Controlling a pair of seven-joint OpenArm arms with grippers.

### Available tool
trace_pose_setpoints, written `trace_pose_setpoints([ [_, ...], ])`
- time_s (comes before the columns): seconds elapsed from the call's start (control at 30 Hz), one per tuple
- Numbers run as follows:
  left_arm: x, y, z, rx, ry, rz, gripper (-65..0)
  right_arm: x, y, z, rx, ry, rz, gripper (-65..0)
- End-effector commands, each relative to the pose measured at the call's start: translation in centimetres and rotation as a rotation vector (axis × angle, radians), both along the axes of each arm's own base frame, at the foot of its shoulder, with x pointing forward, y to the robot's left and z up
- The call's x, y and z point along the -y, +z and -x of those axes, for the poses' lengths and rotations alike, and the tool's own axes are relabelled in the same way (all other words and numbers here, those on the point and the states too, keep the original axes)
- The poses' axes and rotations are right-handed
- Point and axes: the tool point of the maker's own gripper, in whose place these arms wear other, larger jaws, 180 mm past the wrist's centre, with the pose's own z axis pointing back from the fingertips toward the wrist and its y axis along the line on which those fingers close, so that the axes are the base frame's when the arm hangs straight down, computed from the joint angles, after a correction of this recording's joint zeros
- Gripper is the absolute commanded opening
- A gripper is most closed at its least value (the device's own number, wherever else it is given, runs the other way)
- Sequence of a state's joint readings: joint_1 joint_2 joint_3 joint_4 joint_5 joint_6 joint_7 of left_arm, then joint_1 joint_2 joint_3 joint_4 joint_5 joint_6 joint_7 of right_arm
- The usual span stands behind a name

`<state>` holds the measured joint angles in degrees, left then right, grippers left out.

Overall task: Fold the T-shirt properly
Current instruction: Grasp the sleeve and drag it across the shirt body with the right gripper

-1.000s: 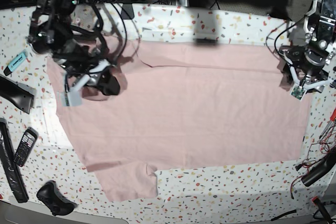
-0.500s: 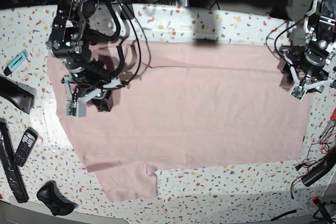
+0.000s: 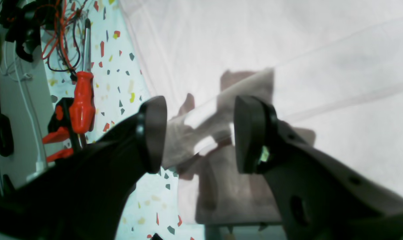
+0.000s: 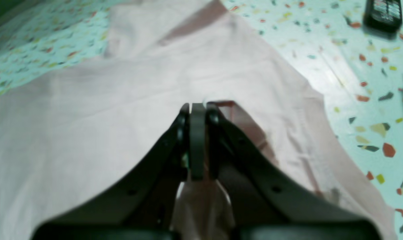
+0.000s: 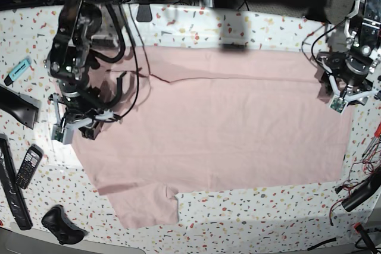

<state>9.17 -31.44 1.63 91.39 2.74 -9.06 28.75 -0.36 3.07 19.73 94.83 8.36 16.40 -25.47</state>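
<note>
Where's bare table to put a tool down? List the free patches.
Free: the table strip in front of the T-shirt's near edge, and the strip behind it. Crowded: by the phone and by the cables.

Center frame, the T-shirt lies flat under me, open for passage. Lower left, a phone and black controller crowd my path; at right, a red screwdriver and tangled wires block the edge.
</note>
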Motion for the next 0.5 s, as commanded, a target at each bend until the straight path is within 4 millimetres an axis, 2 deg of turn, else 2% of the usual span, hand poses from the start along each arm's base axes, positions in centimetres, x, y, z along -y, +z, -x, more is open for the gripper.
trace_pose_setpoints([
  [0.0, -0.5, 1.5, -0.9, 0.050, -0.002, -0.015, -34.3, 0.3, 1.2, -1.1, 0.050, 0.000, -0.013, -65.0],
  [0.17, -0.5, 1.5, -0.9, 0.050, -0.002, -0.015, -34.3, 1.6, -0.2, -3.6, 0.019, -0.014, -0.031, -65.0],
  [0.3, -0.5, 1.5, -0.9, 0.050, -0.002, -0.015, -34.3, 2.5, 0.6, -5.4, 0.024, -0.019, -0.029, -65.0],
  [0.47, -0.5, 1.5, -0.9, 0.050, -0.002, -0.015, -34.3, 2.1, 0.4, -5.7, -0.010, -0.008, -0.054, -65.0],
])
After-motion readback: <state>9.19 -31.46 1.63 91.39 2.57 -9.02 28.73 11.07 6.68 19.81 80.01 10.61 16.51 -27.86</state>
